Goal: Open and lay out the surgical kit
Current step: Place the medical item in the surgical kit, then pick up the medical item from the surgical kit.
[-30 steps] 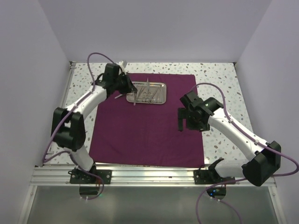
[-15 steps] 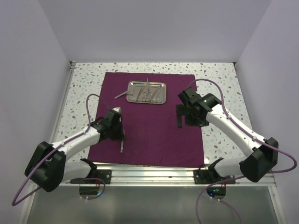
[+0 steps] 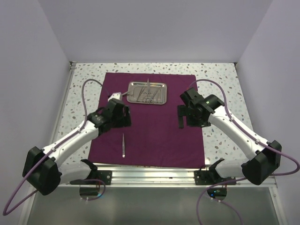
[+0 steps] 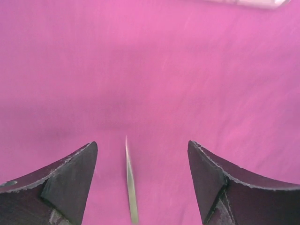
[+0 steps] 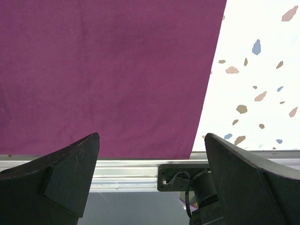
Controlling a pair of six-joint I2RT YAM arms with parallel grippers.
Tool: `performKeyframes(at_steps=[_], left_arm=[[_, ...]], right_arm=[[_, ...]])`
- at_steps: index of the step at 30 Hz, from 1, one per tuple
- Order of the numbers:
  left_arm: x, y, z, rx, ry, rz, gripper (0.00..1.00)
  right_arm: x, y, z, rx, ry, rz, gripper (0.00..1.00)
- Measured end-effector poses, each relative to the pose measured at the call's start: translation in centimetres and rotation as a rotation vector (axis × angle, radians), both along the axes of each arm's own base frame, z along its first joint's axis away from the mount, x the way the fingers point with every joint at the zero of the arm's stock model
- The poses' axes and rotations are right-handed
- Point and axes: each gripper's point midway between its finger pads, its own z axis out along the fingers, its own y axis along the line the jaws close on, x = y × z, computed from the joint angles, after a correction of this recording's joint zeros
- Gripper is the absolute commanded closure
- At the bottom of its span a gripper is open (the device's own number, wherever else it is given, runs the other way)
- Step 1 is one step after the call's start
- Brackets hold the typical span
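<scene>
The cloth wrap (image 3: 154,136) is spread on the worktop (image 3: 220,79), the steel tray (image 3: 161,88) at its far edge. A slim instrument (image 3: 123,145) is laid by the left jaws; both pairs are held open.

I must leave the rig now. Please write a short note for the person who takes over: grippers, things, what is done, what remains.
Left gripper: open, empty, low over the cloth, near one slim silver tool that lies on the cloth's near left part.
Right gripper: open, empty, above the cloth's right edge.
Done: cloth spread flat; steel tray at its far middle; one tool out.
Left: the other tools lie in the tray; lay them out.
</scene>
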Motion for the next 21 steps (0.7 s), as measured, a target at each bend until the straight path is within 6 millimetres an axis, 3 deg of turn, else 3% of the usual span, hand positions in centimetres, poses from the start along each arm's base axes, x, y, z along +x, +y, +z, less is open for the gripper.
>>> performKeyframes(at_steps=[3,5,12,16,21], left_arm=[[4.2,-0.7,3.5,0.046,-0.112,-0.036,0.19],[7.0,-0.7,4.1,0.087,-0.149,-0.061,0.19],[15.9,1.3,0.6,0.211,-0.11,-0.115,0.2],[19.9,-0.2,-0.7,0.234,-0.121,-0.194,0.2],[23.4,-1.7,-0.9,0.242,-0.159,-0.253,0.2]], right_arm=[[0.0,0.0,0.1,0.005,-0.003,-0.002,0.02],[-0.1,0.0,0.3,0.009,-0.009,-0.002,0.02],[-0.9,-0.8,1.3,0.013,-0.03,-0.009,0.02],[-1.3,-1.1,1.3,0.011,-0.026,-0.023,0.01],[-2.2,-1.4,0.4,0.009,0.002,-0.046,0.02]])
